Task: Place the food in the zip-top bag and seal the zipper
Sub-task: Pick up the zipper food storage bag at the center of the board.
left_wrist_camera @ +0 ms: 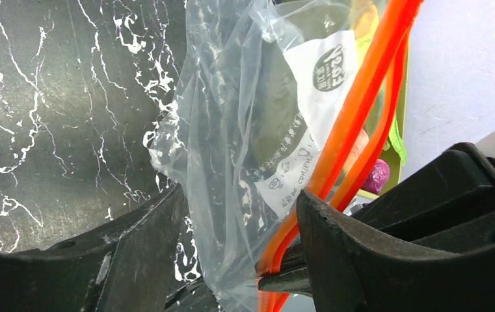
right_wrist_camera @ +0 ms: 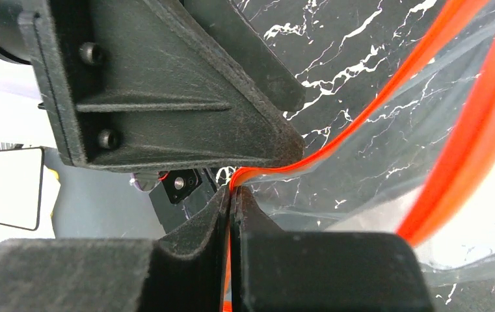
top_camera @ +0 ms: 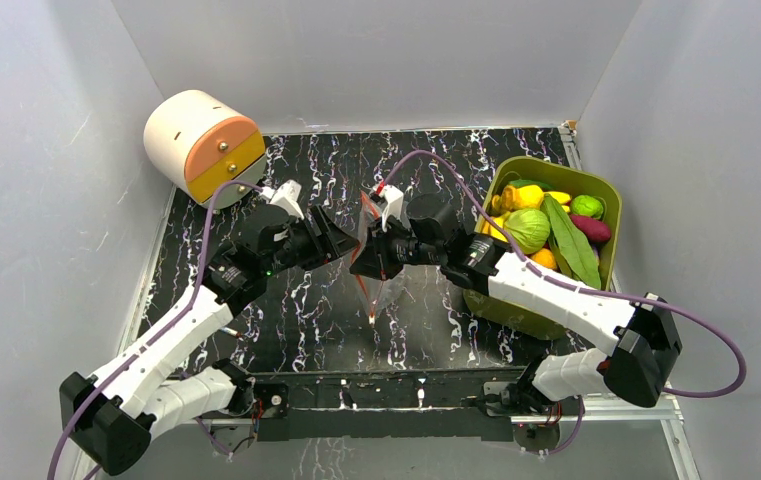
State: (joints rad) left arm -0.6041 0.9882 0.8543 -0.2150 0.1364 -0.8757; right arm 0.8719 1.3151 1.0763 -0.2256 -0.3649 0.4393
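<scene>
The clear zip-top bag [top_camera: 388,285] hangs mid-table between my two grippers. My right gripper [top_camera: 366,260] is shut on its red-orange zipper [top_camera: 364,292]; the right wrist view shows the pads [right_wrist_camera: 257,214] pinching the zipper [right_wrist_camera: 374,104] at the edge of the bag [right_wrist_camera: 394,156]. My left gripper [top_camera: 341,240] is open, and in the left wrist view [left_wrist_camera: 241,195] its jaws stand wide on either side of the bag [left_wrist_camera: 231,97] and zipper [left_wrist_camera: 355,110]. The food [top_camera: 529,228] lies in the olive-green tub [top_camera: 556,165] at right. The slider tab is hidden.
A white cylinder with an orange and yellow face [top_camera: 201,145] stands at the back left. White walls close in the black marbled table [top_camera: 296,310] on three sides. The tub stands against the right wall.
</scene>
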